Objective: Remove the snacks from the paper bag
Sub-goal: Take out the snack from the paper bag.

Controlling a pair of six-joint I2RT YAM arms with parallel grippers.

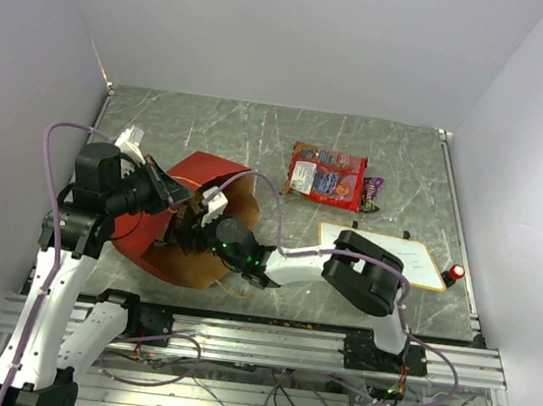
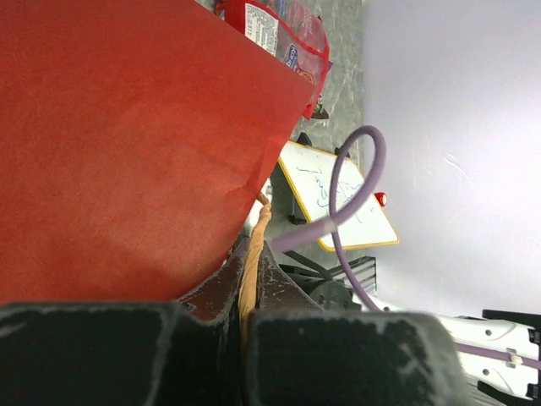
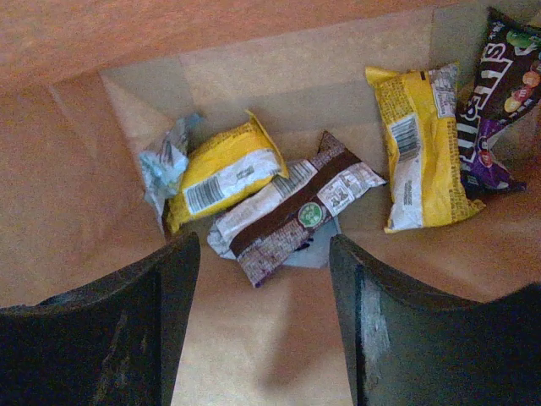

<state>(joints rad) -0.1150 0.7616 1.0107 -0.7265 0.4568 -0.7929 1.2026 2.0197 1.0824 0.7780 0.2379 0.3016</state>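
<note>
The paper bag [image 1: 185, 217] lies on its side with its mouth turned toward the right arm. The left claw [image 2: 250, 283] is clamped shut on the bag's handle, with the twisted paper cord pinched between its jaws. I judge that it props the mouth open and steady so the other arm can reach in. The right claw [image 3: 262, 279] is deep inside the bag, its fingers [image 3: 127, 326] spread with nothing between them, facing the bag's bottom.

Beyond the left claw's tips, past the bag's red wall, a large flat red snack bag [image 1: 326, 176] lies on the table [image 1: 212, 121], apparently already out. A small dark purple packet [image 1: 371, 193] lies just beside it on the side away from the claw. The wood-framed white board [image 1: 408, 264] sits nearer, partly under the right arm.

Five snacks remain ahead of the right claw:
- A long yellow packet [image 3: 418, 148] lies ahead and to the right.
- A dark brown M&M's packet [image 3: 503, 93] is further right, against the bag's wall and touching the long yellow one.
- A brown-and-white packet [image 3: 292, 207] lies straight ahead, in line with the gap between the fingers, and looks the easiest to take.
- A squat yellow packet [image 3: 224, 173] touches it on the left.
- A crumpled pale blue wrapper [image 3: 165, 165] lies leftmost.

Only the right wrist view shows these contents. Only the left wrist view shows the pinch on the handle. Only the overhead view shows how the bag lies, while its paper hides the right claw's tips there.
</note>
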